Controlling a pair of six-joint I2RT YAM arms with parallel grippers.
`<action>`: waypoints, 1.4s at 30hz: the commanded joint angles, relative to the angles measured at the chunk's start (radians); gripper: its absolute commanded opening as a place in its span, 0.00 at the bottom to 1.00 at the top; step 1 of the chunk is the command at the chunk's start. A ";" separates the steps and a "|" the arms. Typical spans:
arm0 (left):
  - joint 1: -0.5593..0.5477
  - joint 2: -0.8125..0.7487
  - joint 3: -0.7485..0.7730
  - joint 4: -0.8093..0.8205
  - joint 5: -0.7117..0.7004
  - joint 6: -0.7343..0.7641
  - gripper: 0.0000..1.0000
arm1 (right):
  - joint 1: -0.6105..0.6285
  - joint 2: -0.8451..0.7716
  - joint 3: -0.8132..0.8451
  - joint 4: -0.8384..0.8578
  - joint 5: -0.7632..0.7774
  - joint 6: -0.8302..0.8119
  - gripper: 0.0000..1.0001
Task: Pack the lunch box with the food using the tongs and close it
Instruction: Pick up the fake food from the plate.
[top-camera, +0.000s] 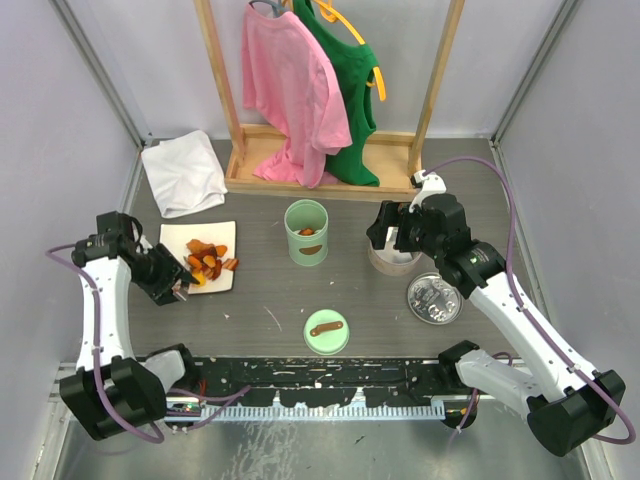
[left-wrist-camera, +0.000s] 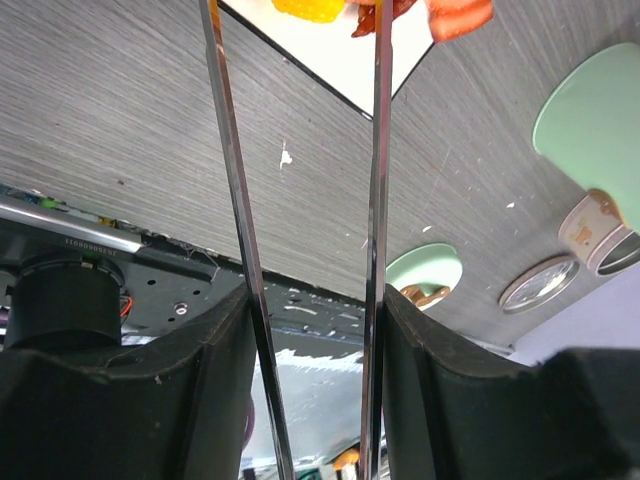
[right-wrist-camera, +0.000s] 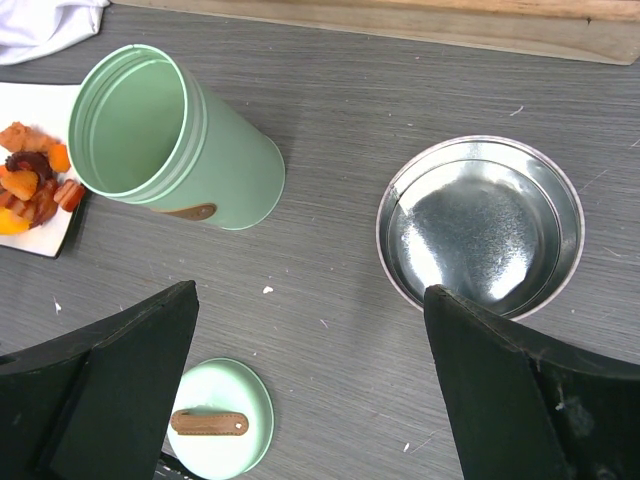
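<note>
Food (top-camera: 208, 262) lies on the plate (top-camera: 178, 240) at far left, just ahead of the left claw (top-camera: 182, 285), the nearer arm; the box (top-camera: 306, 232) stands to their right.

Left wrist: that claw grips the tongs (left-wrist-camera: 379, 250), long axis running straight toward the food.

Right wrist: the right claw (right-wrist-camera: 310, 295) gapes wide, empty, above the counter (right-wrist-camera: 330, 90).

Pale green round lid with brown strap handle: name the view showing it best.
Top external: the pale green round lid lies whole and unobstructed. Right wrist shows it close, at the frame's bottom edge. Left wrist shows it small and distant.
</note>
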 joint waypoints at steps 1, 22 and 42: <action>0.006 0.036 0.060 -0.019 0.075 0.115 0.48 | -0.003 0.001 0.018 0.045 -0.007 -0.008 1.00; -0.006 0.171 0.148 -0.115 -0.056 0.181 0.51 | -0.004 0.013 0.025 0.055 -0.033 0.017 1.00; -0.096 0.190 0.177 -0.148 -0.295 0.144 0.38 | -0.005 0.016 0.029 0.059 -0.036 0.022 1.00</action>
